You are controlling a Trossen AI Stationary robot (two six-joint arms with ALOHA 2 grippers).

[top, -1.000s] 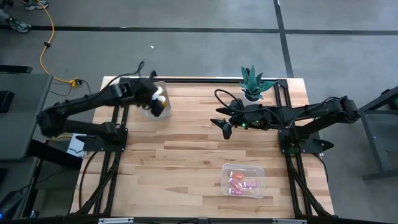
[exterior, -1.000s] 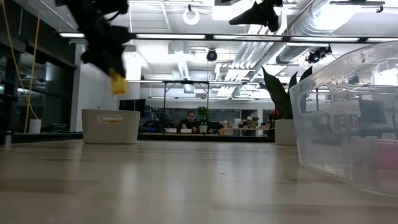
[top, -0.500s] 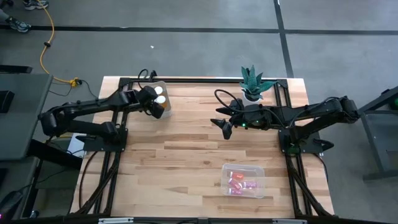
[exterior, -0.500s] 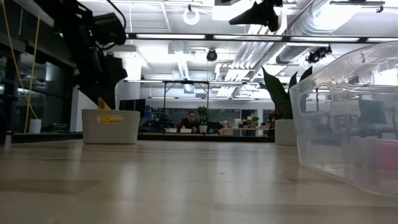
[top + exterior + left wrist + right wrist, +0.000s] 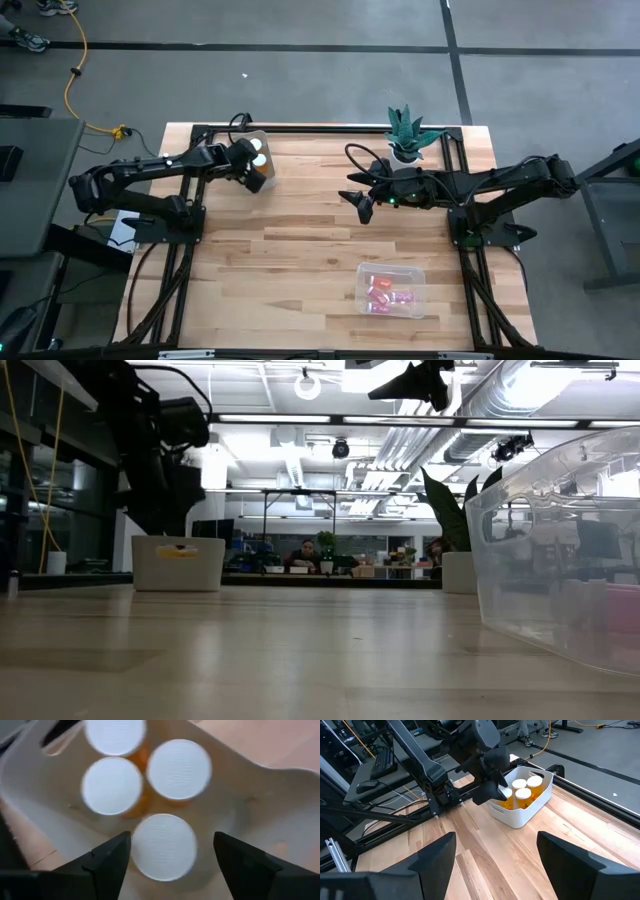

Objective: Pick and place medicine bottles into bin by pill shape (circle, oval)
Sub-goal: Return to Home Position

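left gripper [image 5: 172, 837] just above gray bin [image 5: 520, 817], jaws wide apart, nothing held | four orange bottles [image 5: 177, 769], white caps up, inside the bin | right gripper [image 5: 495, 842] well away from bin, spread wide, empty | pink bottles [image 5: 384, 293] in clear tub [image 5: 362, 272], far from bin

On the table [image 5: 300, 260], a bin [image 5: 520, 817] sits at the far left corner with four bottles [image 5: 179, 769] standing in it. The left gripper [image 5: 171, 840] hangs directly above them. A plant [image 5: 405, 130] stands at the far edge, right of centre, with the right gripper [image 5: 361, 206] just in front of it. Near the front right, a tub [image 5: 362, 285] holds other bottles [image 5: 381, 293].
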